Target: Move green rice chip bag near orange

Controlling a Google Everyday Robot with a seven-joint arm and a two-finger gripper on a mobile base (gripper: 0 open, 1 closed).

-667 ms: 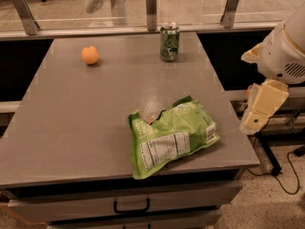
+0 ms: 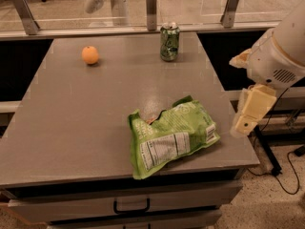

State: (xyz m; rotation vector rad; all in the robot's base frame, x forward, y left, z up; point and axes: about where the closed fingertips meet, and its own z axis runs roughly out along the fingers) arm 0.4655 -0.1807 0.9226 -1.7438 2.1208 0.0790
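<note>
The green rice chip bag (image 2: 171,136) lies flat near the front right of the grey table (image 2: 71,123), with its white nutrition label facing up. The orange (image 2: 90,55) sits at the far left of the table, well away from the bag. My gripper (image 2: 242,125) hangs off the table's right edge, just right of the bag and slightly above the table top, not touching it. It holds nothing that I can see.
A green soda can (image 2: 169,42) stands at the back centre-right of the table. A glass barrier with metal posts (image 2: 151,4) runs behind the table. Drawers (image 2: 131,205) sit below the front edge. Cables (image 2: 281,168) lie on the floor at right.
My gripper has shifted a little to the left, closer to the bag's right end. The bag, orange and can have not moved.
</note>
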